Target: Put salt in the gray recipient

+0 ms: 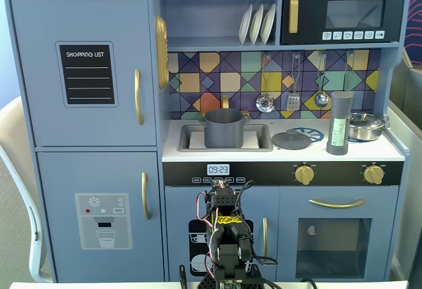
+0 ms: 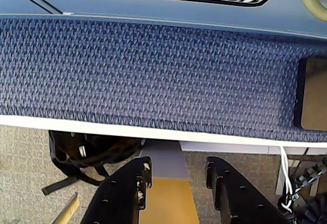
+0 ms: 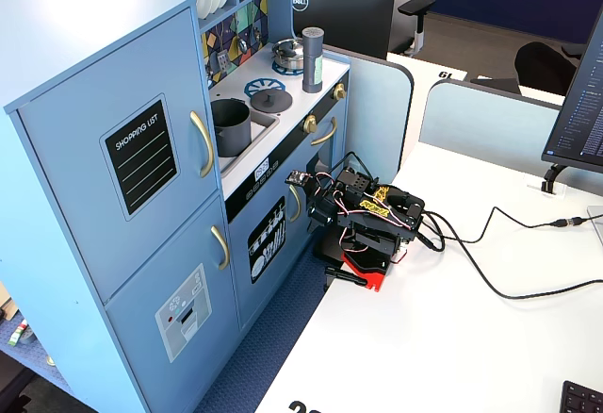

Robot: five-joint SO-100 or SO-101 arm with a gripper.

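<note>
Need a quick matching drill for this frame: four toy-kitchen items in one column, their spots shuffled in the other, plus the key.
Items:
1. salt shaker
2. gray pot
3. flat gray lid
4. steel pan

Places, as the front fixed view shows them:
A. in the sink
B. far right of the counter, behind the shaker
C. standing upright near the counter's front edge, right side
D. flat on the counter between sink and shaker

Pairs: 1-C, 2-A, 3-D, 4-B

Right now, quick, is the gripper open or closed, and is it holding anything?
Gripper: open and empty, in the wrist view hanging past the table edge, nowhere near the salt.
</note>
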